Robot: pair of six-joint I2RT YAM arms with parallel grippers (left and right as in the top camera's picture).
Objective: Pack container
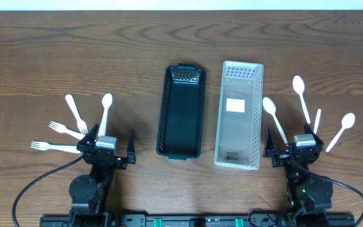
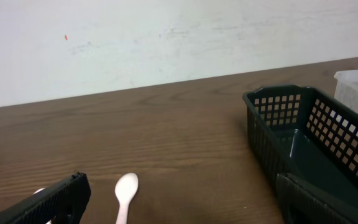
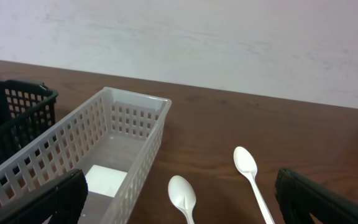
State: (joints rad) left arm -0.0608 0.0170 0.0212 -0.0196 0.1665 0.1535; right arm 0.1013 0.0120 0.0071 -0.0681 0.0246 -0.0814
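Note:
A black slotted basket (image 1: pixel 164 107) and a clear white slotted basket (image 1: pixel 259 113) lie side by side at the table's middle, both without cutlery. White plastic spoons (image 1: pixel 106 107) and forks (image 1: pixel 63 129) lie at the left. More white spoons (image 1: pixel 273 116) lie at the right. My left gripper (image 1: pixel 113 137) is open and empty, just in front of a spoon (image 2: pixel 126 190). My right gripper (image 1: pixel 293 137) is open and empty, with two spoons (image 3: pixel 182 193) between its fingers' line and the white basket (image 3: pixel 129 124) at its left.
A white label (image 1: pixel 235 106) lies on the white basket's floor. The black basket (image 2: pixel 272 143) is to the right of my left gripper (image 2: pixel 182 208). A pale wall stands behind the table's far edge.

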